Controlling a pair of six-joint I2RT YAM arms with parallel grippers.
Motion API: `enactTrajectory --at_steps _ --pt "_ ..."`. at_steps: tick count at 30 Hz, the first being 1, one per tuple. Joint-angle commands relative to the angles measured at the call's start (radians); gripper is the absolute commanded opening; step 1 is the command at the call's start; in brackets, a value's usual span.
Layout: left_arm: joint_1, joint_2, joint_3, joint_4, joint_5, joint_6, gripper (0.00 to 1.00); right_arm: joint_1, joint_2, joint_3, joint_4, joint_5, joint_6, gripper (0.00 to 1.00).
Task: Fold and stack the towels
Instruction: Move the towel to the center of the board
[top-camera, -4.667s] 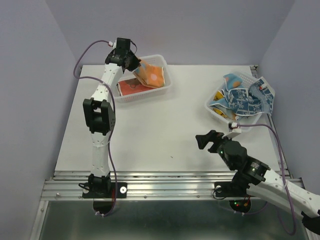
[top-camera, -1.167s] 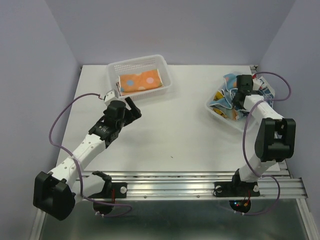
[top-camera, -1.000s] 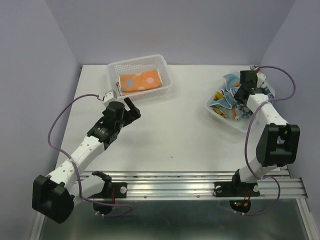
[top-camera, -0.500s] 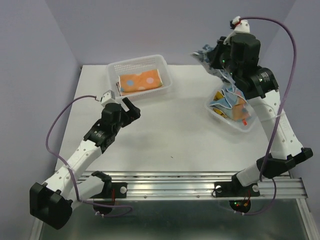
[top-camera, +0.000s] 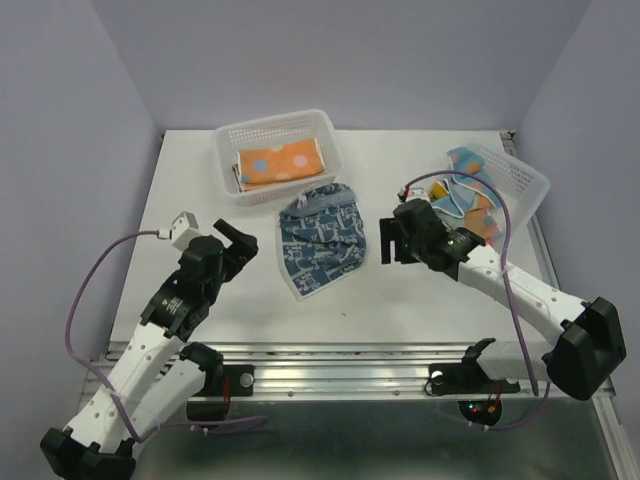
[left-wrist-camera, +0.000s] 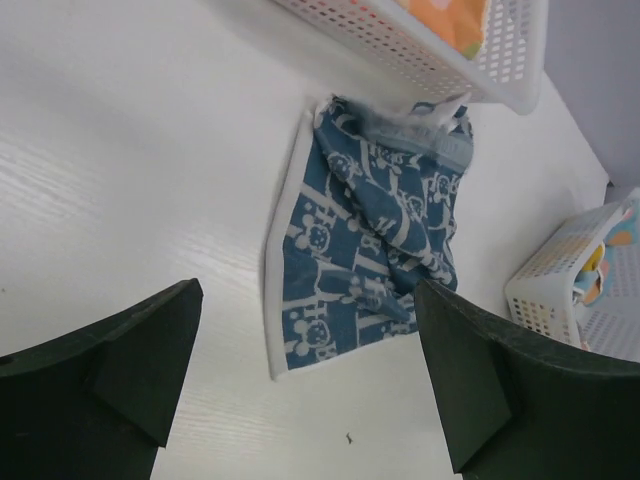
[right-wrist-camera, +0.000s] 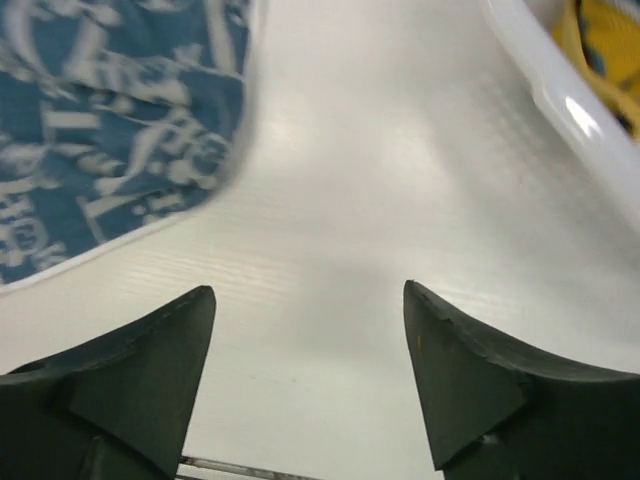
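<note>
- Since half a second back, the right arm has swung down from high over the far edge. The navy cloth towel with pale blue pattern (top-camera: 322, 240) that it carried now lies loose on the white table (top-camera: 300, 322). The left arm has drawn back toward the near edge.
- At the table's far left stands a white perforated plastic basket (top-camera: 270, 127) holding a folded orange towel with coloured dots (top-camera: 282, 162). At the far right, a second white basket (top-camera: 522, 180) holds a heap of light blue towels with orange spots (top-camera: 462, 162), not yet folded.
- The navy towel is spread but rumpled, between the two arms. Its long axis runs from far to near, slanting a little rightward at the near end. Its far edge sits at the foot of the left basket and seems to touch it.
- The right gripper (top-camera: 385, 241) is just beside the towel's right edge, jaws spread wide and holding nothing. In its wrist view the towel's corner lies up and to the left, outside the gap between the fingers.
- The left gripper (top-camera: 240, 245) is also spread and empty, a little further off on the towel's left side. Its wrist view shows the towel ahead, lined up with the gap.
- Judging by this, the right arm is the nearer, so flattening and the first fold probably begin from the towel's right edge or near corners.
</note>
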Motion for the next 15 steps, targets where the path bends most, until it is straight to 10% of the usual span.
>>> enactTrajectory --at_steps 1,2,8,15 --pt "0.001 -0.089 -0.082 -0.131 -0.032 -0.076 0.99 -0.006 -0.095 -0.089 0.035 0.165 0.121 0.86" --pt "0.001 -0.099 -0.097 -0.127 -0.012 -0.081 0.99 -0.006 -0.105 -0.106 0.033 0.157 0.124 1.0" --pt "0.001 -0.021 -0.153 0.004 0.069 -0.062 0.99 0.046 -0.066 -0.171 0.193 -0.137 0.109 1.0" --pt "0.003 0.129 -0.098 0.009 0.036 -0.045 0.99 0.365 0.23 0.021 0.288 -0.086 0.121 1.0"
